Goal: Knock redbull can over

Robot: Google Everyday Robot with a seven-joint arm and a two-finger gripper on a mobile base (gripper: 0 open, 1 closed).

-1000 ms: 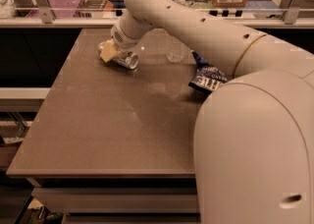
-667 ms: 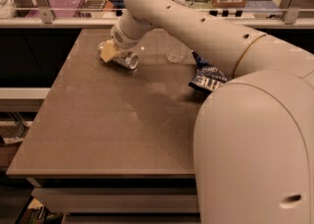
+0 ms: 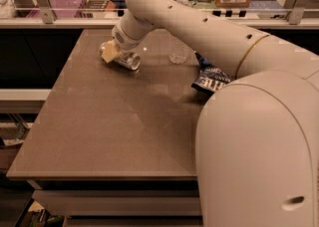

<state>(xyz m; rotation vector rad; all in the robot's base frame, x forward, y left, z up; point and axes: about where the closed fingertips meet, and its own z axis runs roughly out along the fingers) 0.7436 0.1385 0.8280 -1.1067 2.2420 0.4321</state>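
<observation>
Where the arm (image 3: 199, 22) reaches over the far-left part of the worktop (image 3: 99, 121), the pincer (image 3: 110, 53) sits against the redbull can (image 3: 127, 60) — the can lies on its side just beside it. Whether the pincer is clenched or released I cannot tell.

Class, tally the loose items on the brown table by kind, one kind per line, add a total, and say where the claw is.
redbull can: 1, lying on its side
clear plastic bottle: 1
blue snack bag: 1
Total: 3
The claw is right by the can's left end, towards the far side of the table.
</observation>
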